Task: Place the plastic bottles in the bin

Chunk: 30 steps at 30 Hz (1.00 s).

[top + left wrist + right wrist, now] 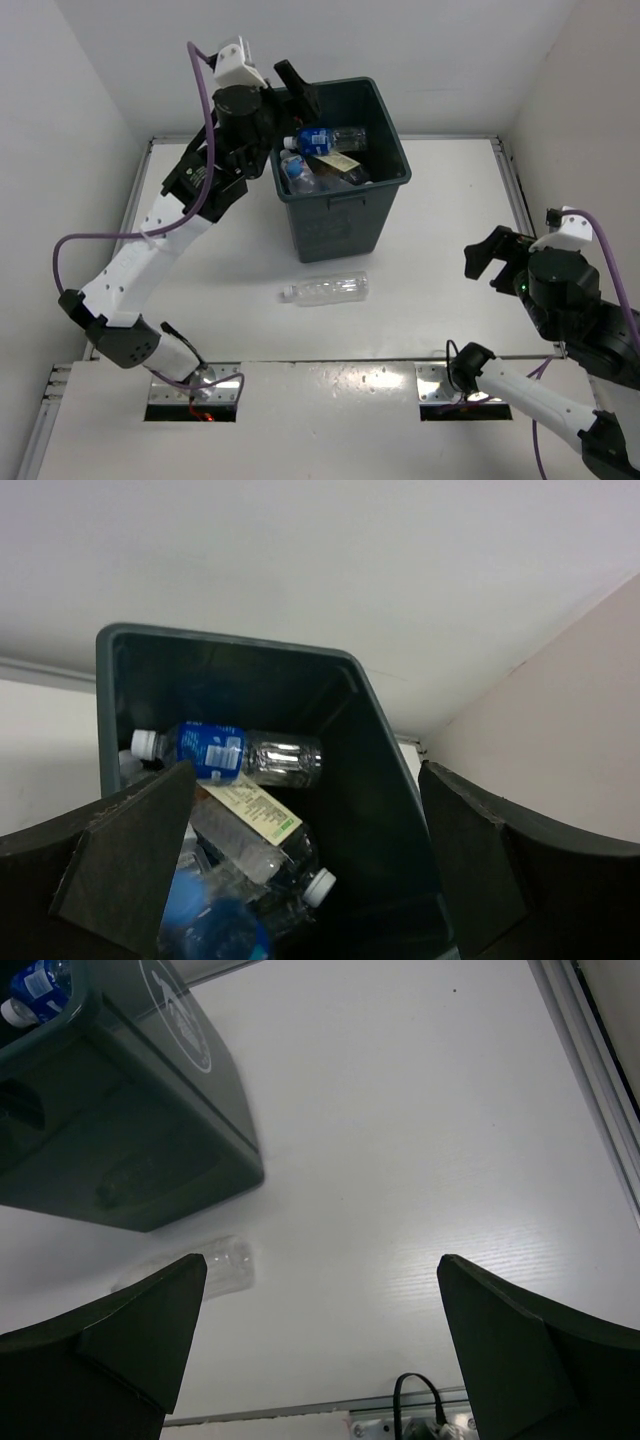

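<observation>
The dark grey-green bin [336,226] stands upright at the table's back centre and holds several plastic bottles; a blue-labelled one [322,139] lies on top. My left gripper [296,92] hovers over the bin's back-left rim, open and empty. Its wrist view looks down into the bin [385,780] at the blue-labelled bottle [226,752] and a white-capped one [305,878]. An unlabelled clear bottle [325,289] lies on its side on the table in front of the bin. My right gripper [494,260] is open and empty at the right, with that bottle [216,1265] well off to its left.
White walls close in the table at the back and both sides. A metal rail [512,180] runs along the right edge. Two mounting plates [462,385] with cables sit at the near edge by the arm bases.
</observation>
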Tool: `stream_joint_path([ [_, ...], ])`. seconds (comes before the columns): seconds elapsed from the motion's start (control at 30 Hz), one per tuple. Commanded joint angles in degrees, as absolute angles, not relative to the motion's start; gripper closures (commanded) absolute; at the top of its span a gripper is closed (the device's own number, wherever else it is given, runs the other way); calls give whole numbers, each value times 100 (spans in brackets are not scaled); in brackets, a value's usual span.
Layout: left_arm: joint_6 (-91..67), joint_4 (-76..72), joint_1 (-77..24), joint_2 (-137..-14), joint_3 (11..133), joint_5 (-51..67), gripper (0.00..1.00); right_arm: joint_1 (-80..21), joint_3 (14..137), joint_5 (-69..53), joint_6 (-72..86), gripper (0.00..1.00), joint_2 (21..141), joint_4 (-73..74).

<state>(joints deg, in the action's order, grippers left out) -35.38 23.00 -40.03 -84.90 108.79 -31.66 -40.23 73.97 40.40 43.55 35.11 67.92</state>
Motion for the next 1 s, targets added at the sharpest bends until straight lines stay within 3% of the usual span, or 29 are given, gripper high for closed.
stream_joint_path([
  [0.0, -3918, 2347, -3955, -8078, 10785, -3129, 0, -3999, 7339, 3999, 4368, 0, 3577, 6653],
  [0.13, -5716, 2399, -3675, -7455, 10233, -3611, 0, -3999, 7339, 3999, 4368, 0, 3577, 6653],
  [0.2, -7771, 2007, -3237, -6657, 9137, -3691, 0, -3999, 7286, 3999, 4368, 0, 3577, 6653],
  [0.23, -8353, 1508, -3086, -6288, 8523, -3587, 0, -3999, 7286, 3999, 4368, 0, 3577, 6653],
  [0.27, -9724, 894, -2972, -5527, 7046, -3438, 0, -3999, 7286, 3999, 4368, 0, 3577, 6653],
  [0.37, -12610, -1523, -2830, -4888, 4389, -3061, 0, -3999, 7286, 3999, 4368, 0, 3577, 6601],
  [0.4, -12839, -2365, -2830, -4887, 4012, -2928, 0, -3999, 7286, 3947, 4368, 0, 3577, 6601],
  [0.47, -13147, -2296, -2830, -4756, 3614, -2656, 0, -4051, 7286, 3946, 4368, 0, 3577, 6601],
  [0.6, -13499, 224, -2988, -4369, 3858, -2671, 0, -4052, 7286, 3946, 4368, 0, 3577, 6601],
  [0.7, -14140, 545, -3119, -4044, 3438, -2917, 0, -4052, 7172, 3946, 4368, 0, 3577, 6601],
  [0.97, -14010, 1713, -3251, -3691, 2963, -2550, 0, -4052, 7066, 3894, 4368, 0, 3524, 6601],
])
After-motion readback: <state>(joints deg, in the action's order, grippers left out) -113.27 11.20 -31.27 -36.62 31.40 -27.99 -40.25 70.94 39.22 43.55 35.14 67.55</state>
